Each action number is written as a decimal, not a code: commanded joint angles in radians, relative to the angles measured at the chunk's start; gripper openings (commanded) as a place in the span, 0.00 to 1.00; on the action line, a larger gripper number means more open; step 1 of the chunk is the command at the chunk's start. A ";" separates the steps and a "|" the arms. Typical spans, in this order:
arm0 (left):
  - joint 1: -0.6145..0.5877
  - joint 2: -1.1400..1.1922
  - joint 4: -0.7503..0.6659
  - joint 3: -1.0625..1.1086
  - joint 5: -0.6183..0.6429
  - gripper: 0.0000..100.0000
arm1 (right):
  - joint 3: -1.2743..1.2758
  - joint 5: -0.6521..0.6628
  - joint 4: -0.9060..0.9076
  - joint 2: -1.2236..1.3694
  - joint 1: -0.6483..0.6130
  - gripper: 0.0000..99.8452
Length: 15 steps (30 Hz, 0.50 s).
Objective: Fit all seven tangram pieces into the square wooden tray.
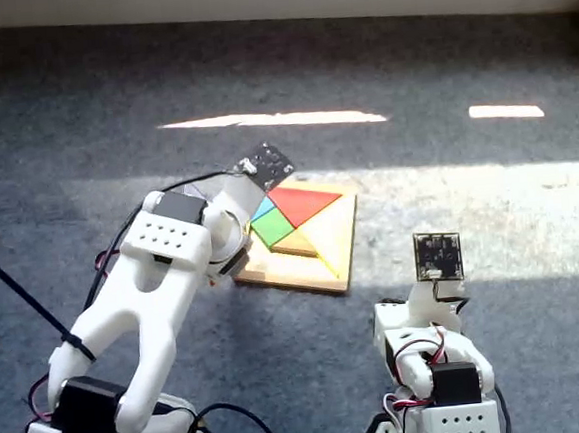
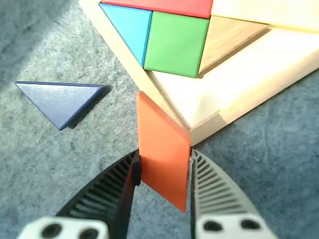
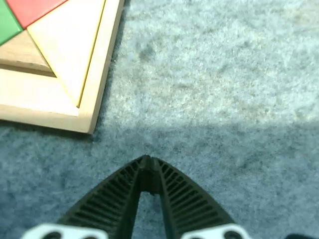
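No text, label, number or sign that I can read from here, wooden tray point(image 1: 347, 234) plain, tiny pale marks on the dark camera board point(image 1: 438, 255) too small for me to tell.

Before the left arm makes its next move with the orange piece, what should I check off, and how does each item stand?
1. Left tool grips orange piece: ok, clamped on both sides.
2. Orange piece inside tray: not ok, it hangs over the corner rim.
3. Bare floor left in tray beside green square: ok.
4. Dark blue triangle placed: not ok, it lies on the carpet outside.
5. Right tool clear of tray: ok, shut, over carpet.
6. Orange piece matches the gap: cannot tell.
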 commanded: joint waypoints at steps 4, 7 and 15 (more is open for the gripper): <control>0.025 -0.050 0.091 -0.038 -0.015 0.03 | 0.125 0.005 -0.021 -0.012 0.012 0.01; -0.019 -0.047 0.129 -0.036 -0.017 0.03 | 0.125 0.005 -0.021 -0.012 0.012 0.01; -0.208 -0.048 0.133 -0.042 -0.012 0.22 | 0.125 0.005 -0.021 -0.012 0.012 0.01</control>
